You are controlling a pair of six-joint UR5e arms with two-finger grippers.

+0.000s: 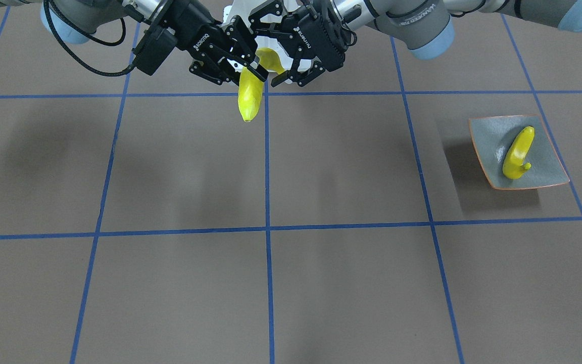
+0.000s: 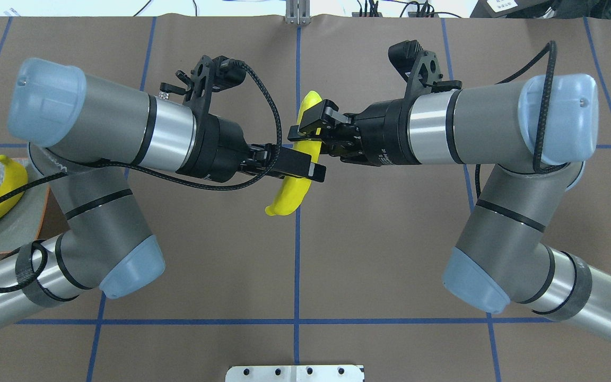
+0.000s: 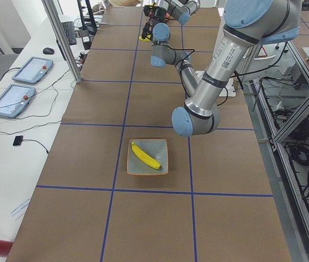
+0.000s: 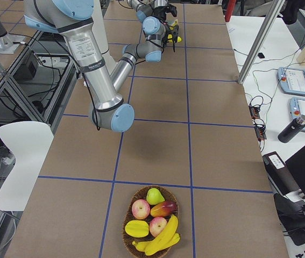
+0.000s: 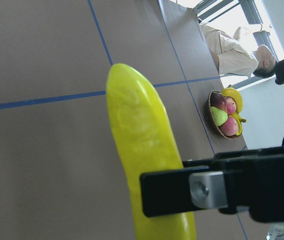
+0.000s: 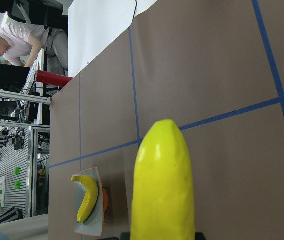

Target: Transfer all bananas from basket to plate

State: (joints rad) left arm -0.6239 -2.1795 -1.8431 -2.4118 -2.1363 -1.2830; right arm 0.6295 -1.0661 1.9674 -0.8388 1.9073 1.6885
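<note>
Counter [image 1: 180, 167]: brown sheet, gridded in blue tape.
Room: tablets [image 3: 31, 70] are laid on a side bench; an operator [image 6: 26, 42] is glimpsed.
Bananas counted: four.
Plate [image 1: 488, 132]: set at the robot's left, one plated banana [image 1: 517, 154] on it.
Left end effector [image 2: 301, 166]: a finger is laid across the held banana [image 2: 290, 193]; the jaws are wide open, not gripping it.
Right end effector [image 2: 305, 126]: clamped near that banana's far end, over mid-counter.
Basket [image 4: 128, 234]: at the far right end, two basket bananas [image 4: 163, 236] beside five other fruits [image 4: 140, 208].
</note>
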